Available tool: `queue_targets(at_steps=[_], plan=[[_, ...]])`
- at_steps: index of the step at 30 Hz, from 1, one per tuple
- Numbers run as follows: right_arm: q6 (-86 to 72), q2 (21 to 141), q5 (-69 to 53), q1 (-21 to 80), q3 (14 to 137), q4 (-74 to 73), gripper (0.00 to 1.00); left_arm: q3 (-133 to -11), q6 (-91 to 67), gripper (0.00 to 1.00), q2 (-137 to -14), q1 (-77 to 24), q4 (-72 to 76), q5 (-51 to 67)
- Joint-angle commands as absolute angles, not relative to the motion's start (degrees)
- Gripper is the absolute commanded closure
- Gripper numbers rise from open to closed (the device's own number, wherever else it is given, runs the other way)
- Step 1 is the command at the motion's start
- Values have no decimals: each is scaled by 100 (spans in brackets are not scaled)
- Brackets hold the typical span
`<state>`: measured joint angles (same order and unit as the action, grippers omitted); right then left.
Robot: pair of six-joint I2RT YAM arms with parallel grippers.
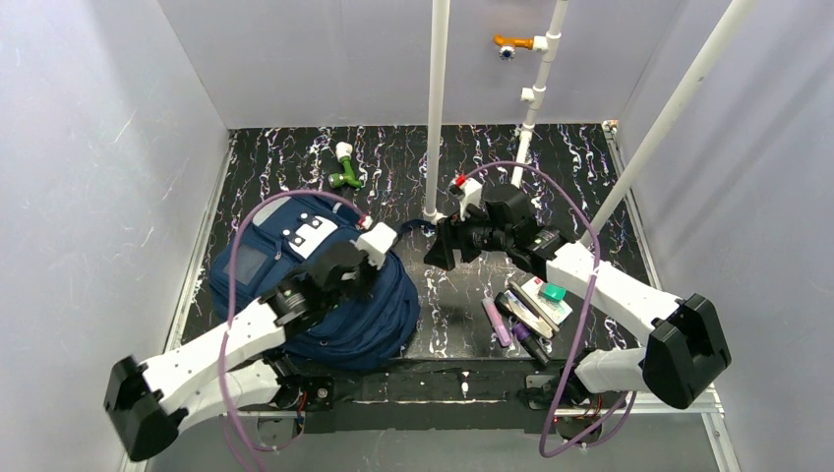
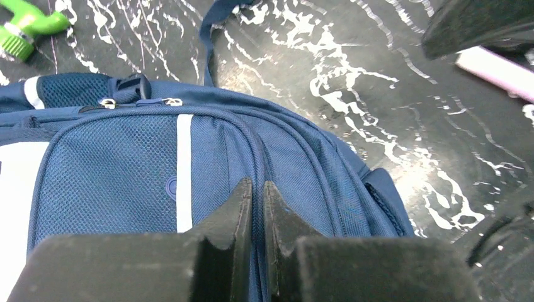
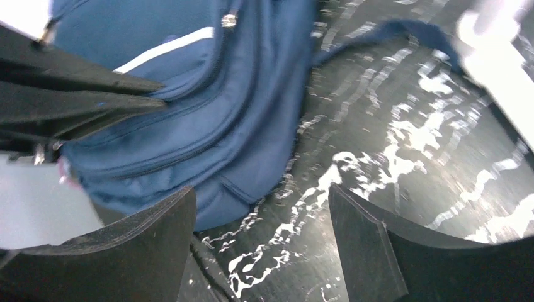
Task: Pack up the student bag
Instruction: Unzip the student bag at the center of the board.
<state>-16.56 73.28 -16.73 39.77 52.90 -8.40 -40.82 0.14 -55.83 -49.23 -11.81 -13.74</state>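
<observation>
The student bag (image 1: 379, 320), navy blue with a white patch, lies on the left half of the dark marbled table. My left gripper (image 1: 359, 270) is down on the bag's top. In the left wrist view the left gripper (image 2: 258, 189) is shut, pinching a raised seam of the bag (image 2: 113, 170) between its fingertips. My right gripper (image 1: 440, 251) hangs just right of the bag. In the right wrist view the right gripper (image 3: 261, 195) stands open over bare table, with the bag (image 3: 239, 82) ahead and to its left.
A green and white object (image 1: 344, 167) lies behind the bag. A purple pen (image 1: 495, 323), a dark case and a green eraser (image 1: 554, 292) lie grouped at the front right. White poles (image 1: 436, 108) rise from the table's middle. Walls close in on three sides.
</observation>
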Motion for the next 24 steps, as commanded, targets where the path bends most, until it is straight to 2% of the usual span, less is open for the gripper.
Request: queue_targets(at_steps=[1,6,8,14,19,24], plan=[[-613,7609,-3982,3988,5614,-113,18,-3388,153,100,-4430,-4939,-404,-525],[198,7973,-4196,3999,5429,1315,17,-3058,372,100,-3640,-4935,-522,172],[840,8233,-4799,4010,5534,1419,19,-3117,576,100,-3420,-4931,-787,638],[3305,8932,-5588,4052,6520,-51,17,-3216,1126,100,-2503,-4931,-1411,1653],[3792,9434,-6506,4087,7033,-209,18,-3628,1527,100,-1980,-4935,-2418,1632],[4833,9586,-6681,4344,7253,-1172,21,-3768,1638,100,-1849,-4932,-2852,1558]])
